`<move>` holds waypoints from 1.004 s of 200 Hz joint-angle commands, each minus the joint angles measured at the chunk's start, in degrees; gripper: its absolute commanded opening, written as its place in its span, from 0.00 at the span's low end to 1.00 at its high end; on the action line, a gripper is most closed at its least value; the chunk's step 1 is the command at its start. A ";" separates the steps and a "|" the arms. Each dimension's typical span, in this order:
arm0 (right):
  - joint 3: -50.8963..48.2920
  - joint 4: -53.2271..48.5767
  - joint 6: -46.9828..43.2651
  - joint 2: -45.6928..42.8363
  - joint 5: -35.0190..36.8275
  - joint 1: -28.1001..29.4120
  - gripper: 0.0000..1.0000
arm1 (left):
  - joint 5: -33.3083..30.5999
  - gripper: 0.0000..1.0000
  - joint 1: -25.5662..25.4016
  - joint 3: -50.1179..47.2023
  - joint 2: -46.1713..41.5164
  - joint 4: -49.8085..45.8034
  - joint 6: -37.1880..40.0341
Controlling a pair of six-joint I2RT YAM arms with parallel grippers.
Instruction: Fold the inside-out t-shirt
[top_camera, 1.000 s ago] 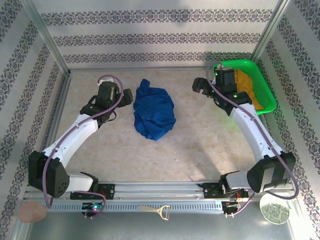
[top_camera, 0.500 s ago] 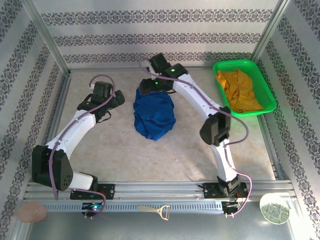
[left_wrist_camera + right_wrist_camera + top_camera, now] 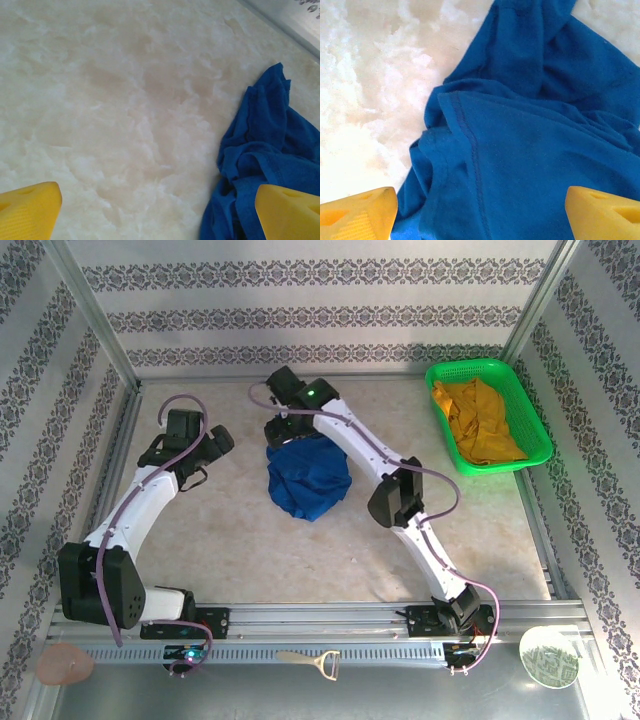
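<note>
Starting at the left, we find the left gripper (image 3: 224, 441) spread wide over bare table (image 3: 230, 530), near the left edge of the blue t-shirt (image 3: 308, 480). It lies crumpled mid-table, toward the far side. Over its far edge hangs the right gripper (image 3: 480, 215), fingers (image 3: 357, 212) apart, pinching nothing. We judge the cloth light, limp and quick to bunch; the stitched hem (image 3: 470, 150) looks best to grasp.

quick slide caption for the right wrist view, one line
Right arm's open yellow fingers poised over the crumpled royal-blue cloth t-shirt on a pale marbled table.
</note>
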 commanded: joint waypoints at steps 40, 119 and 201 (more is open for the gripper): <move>3.16 7.65 -1.30 8.62 13.95 2.73 0.83 | 3.79 0.99 0.73 0.01 -1.32 -4.23 -2.25; 4.70 7.78 -3.28 7.42 17.00 -1.92 0.00 | 4.13 0.99 0.83 1.35 -2.50 -6.22 -0.65; 2.74 9.25 7.39 -26.20 -11.00 -16.89 0.00 | 10.09 0.99 0.83 5.64 0.07 1.41 6.38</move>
